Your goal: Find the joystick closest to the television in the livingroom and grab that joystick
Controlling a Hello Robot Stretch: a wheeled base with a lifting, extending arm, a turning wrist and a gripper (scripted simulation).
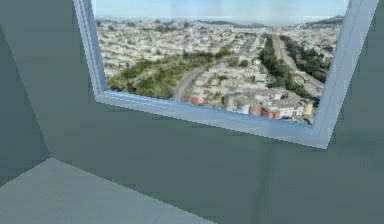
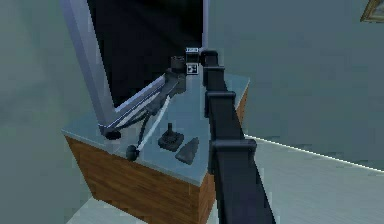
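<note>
Joystick point(image 2: 172, 137) upright on TV stand point(image 2: 158, 165)

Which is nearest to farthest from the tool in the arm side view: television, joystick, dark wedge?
1. Television: its lower frame corner sits right by the tool, on the left.
2. Joystick: on the tabletop, right of the tool.
3. Dark wedge: just beyond the joystick, beside the arm.

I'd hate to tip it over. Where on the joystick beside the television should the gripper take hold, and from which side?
Likely its thin upright stick, above the wider base: the joystick stands upright on the stand's grey top by the television. A dark wedge-shaped thing lies close at its right in the arm side view, so come from that view's left, where the gripper is.
</note>
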